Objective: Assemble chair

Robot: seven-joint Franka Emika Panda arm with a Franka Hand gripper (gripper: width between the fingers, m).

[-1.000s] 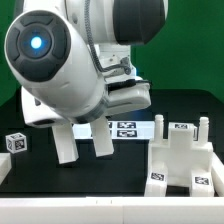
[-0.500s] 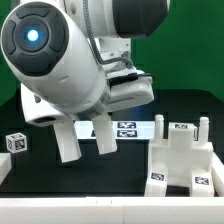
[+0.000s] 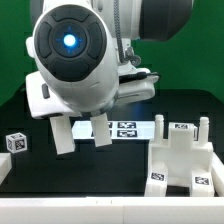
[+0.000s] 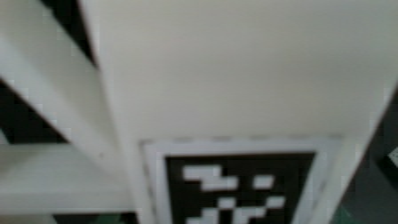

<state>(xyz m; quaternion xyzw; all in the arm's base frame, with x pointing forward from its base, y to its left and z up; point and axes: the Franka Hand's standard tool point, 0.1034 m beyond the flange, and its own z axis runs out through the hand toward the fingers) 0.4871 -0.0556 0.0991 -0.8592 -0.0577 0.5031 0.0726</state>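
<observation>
The arm (image 3: 75, 60) fills most of my exterior view and blocks the middle of the table (image 3: 120, 165), so the gripper (image 3: 82, 138) is largely hidden. Two white prongs (image 3: 62, 138) slant down from under the hand, side by side with a dark gap between them. I cannot tell whether they are the fingers or a chair part, so I cannot tell how wide the jaws stand, though a chair part is gripped in them. In the wrist view a white tagged panel (image 4: 222, 90) sits blurred right up against the lens, with a thinner white bar (image 4: 45, 90) slanting beside it.

The partly built chair (image 3: 185, 155) stands on the table toward the exterior view's right, near the front edge, with two short posts upright and tags on its faces. A small tagged cube (image 3: 15, 142) sits alone at the exterior view's left. The marker board (image 3: 128, 129) lies flat behind the prongs, partly covered by them.

Open black tabletop lies between the prongs and the chair, and in front of the prongs up to the table's pale front edge. A green backdrop (image 3: 205, 60) closes the rear.
</observation>
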